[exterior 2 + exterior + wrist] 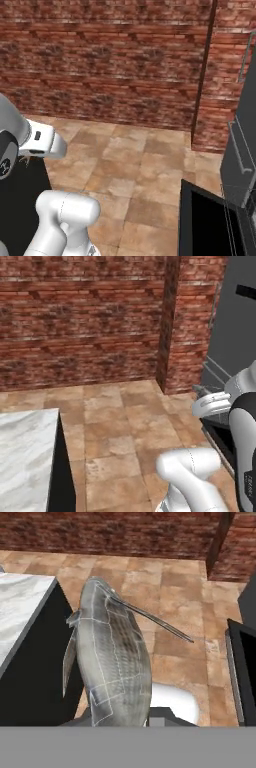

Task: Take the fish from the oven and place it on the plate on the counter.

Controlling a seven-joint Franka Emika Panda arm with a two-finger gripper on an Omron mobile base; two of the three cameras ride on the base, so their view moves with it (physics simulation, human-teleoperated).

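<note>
The fish (115, 657), grey and scaled with a long thin fin, hangs in the air close to the hand camera, over the tiled floor and beside the end of the counter (20, 607). My gripper (201, 391) is shut on the fish, and the fish hides the fingertips in the hand view. The marble counter (25, 451) lies to the lower left of the hand. The oven stands to the right with its black door (210, 225) hanging open. The plate is out of view.
A red brick wall (80, 321) runs across the back, with a brick pillar (185, 326) jutting out at the right. Brown tiled floor (120, 426) spreads between the counter's black side panel (62, 471) and the open oven door (244, 672).
</note>
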